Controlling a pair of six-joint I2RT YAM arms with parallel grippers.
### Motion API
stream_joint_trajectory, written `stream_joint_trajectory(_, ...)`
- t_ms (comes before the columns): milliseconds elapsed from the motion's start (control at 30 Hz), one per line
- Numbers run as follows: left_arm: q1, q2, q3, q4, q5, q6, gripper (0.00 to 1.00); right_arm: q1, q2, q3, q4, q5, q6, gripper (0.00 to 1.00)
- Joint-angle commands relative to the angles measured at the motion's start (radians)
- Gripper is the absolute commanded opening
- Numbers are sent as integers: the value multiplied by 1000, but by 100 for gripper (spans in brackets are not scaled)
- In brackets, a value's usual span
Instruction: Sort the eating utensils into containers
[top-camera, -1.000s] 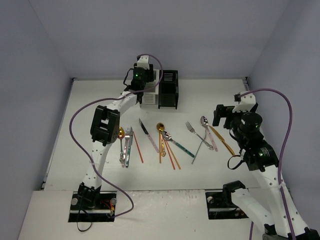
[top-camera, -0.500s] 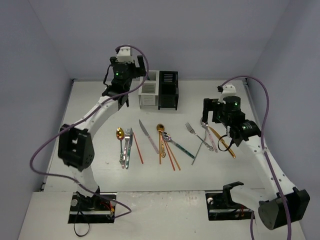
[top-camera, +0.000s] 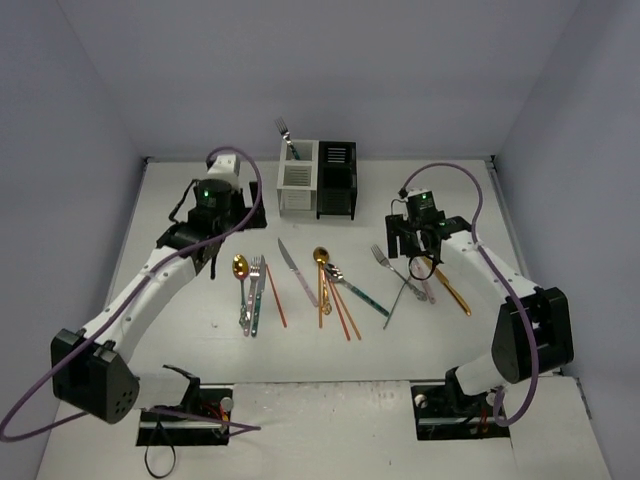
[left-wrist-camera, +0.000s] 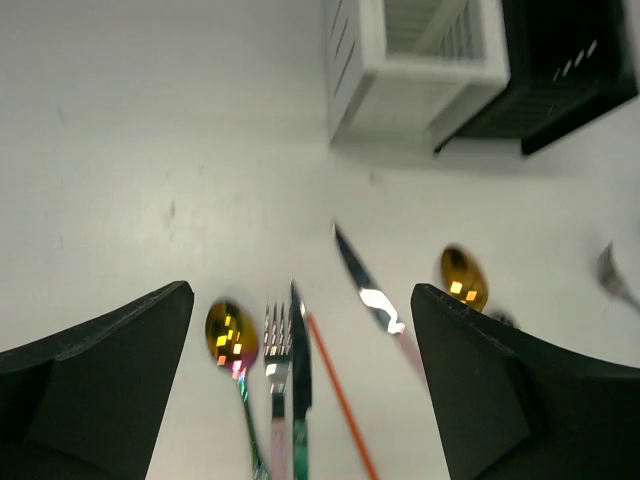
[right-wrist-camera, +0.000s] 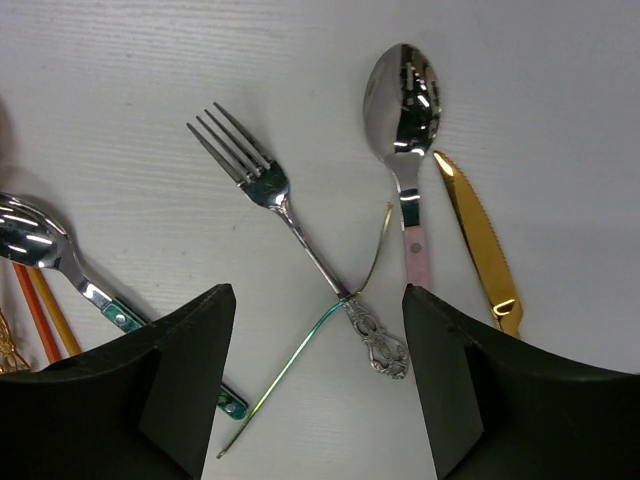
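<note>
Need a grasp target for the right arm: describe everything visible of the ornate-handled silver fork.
The silver fork lies flat on the white table, ungripped. It looks like polished metal: four tines pointing up-left in the right wrist view, a slim neck, and an ornate embossed handle end down-right. A thin iridescent strip crosses it just above that ornate end; which lies on top is unclear.

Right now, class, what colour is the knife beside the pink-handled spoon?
The knife is gold; best in the right wrist view.
</note>
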Motion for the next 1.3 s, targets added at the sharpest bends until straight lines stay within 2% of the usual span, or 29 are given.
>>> stream_joint_trajectory(0,-7,-168,-70,-121,55,-27,89,30,55,32,5,-6,-25,60)
stream_joint_trajectory(100,-8,-241,-132,-154,63,-25,89,37,112,37,5,-10,-50,52)
stream_joint_trajectory(233,-8,-298,-173,-167,70,-15,89,49,187,51,4,-58,-76,47)
stream_joint_trajectory(700,-8,-327,-202,-186,60,62,89,65,348,65,20,-18,-110,44)
stream_joint_trajectory(867,-8,-318,-201,-188,63,78,89,70,397,75,28,-44,-118,31)
stream_joint_trajectory(1067,-8,-310,-199,-190,58,88,89,96,444,102,41,-69,-139,5)
stream_joint_trajectory(1133,-8,-306,-195,-188,61,88,89,104,453,119,44,-78,-169,1)
stream_joint_trajectory(1267,-8,-304,-195,-185,66,80,89,126,460,180,69,-71,-203,0)
